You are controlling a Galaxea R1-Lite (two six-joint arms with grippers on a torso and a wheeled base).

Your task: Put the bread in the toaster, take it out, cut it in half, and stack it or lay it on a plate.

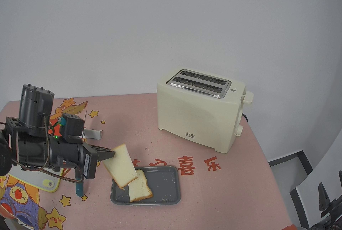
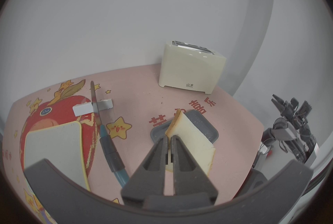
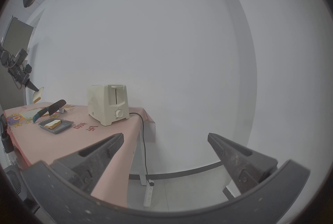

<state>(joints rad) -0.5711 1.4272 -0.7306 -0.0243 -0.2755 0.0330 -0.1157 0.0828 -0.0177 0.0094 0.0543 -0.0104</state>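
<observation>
While one half slice [image 1: 139, 186] lay flat on the grey plate [image 1: 167, 184], the step in hand appeared to be the last one: laying the second half of the cut bread beside or on top of it. The left end effector [image 1: 108, 154] was clenched on the held half slice [image 1: 121, 166], pinching it by one edge so that the bread hung tilted in the air, above the plate's far-left corner and clear of the piece below. The left arm reached in from the robot's left, sloping down above the tabletop [image 1: 231, 184], its fingers pointing across toward the plate.

By my judgement, the next move called for lowering the bread, tipping it flatter, and letting go only once it rested on the plate or on the other half, so that it would not slide off the rim.

The toaster [image 1: 199, 113] stood at the back of the tabletop, its slots empty. A knife [image 2: 109, 151] with a teal handle lay beside the cutting board [image 2: 55, 151], on the robot's left. The right end effector [image 3: 164, 136] hung low, off the tabletop's right side, its fingers spread wide and holding nothing.
</observation>
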